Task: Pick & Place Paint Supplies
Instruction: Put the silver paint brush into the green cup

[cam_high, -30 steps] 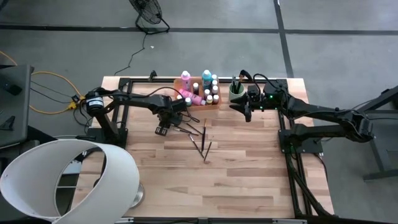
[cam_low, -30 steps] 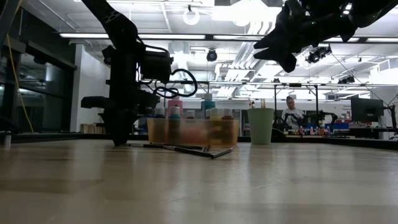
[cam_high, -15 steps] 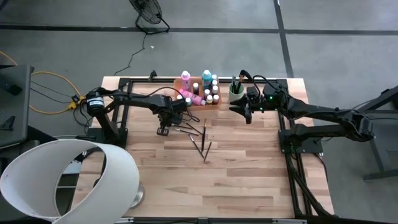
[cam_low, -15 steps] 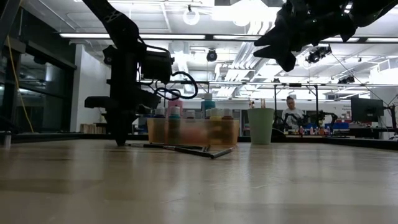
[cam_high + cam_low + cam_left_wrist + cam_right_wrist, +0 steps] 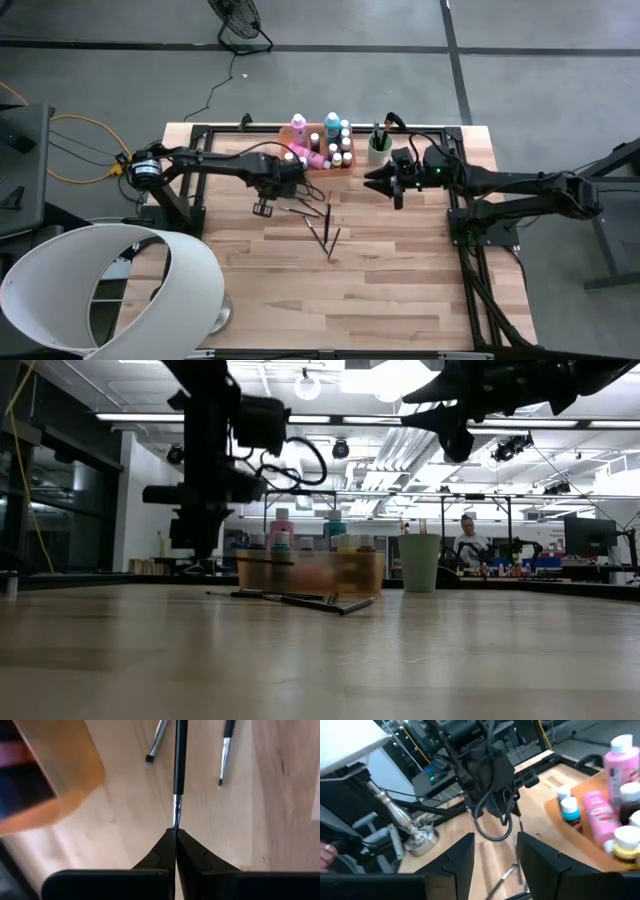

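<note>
while the left tool [image 5: 175, 831] pinches a paintbrush [image 5: 179, 765], bottles [image 5: 322, 140] fill the tray [image 5: 318, 165].

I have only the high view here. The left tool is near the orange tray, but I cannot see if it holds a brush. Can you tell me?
Observer: Yes. In the left wrist view the left tool is shut on a paintbrush, pinching its bristle end.
Operator: Is the brush off the table?
Observer: The low view shows the left tool raised above the wood, level with the orange tray.
Operator: And the right tool?
Observer: Its wrist view shows the right tool open with nothing between the fingers.
</note>
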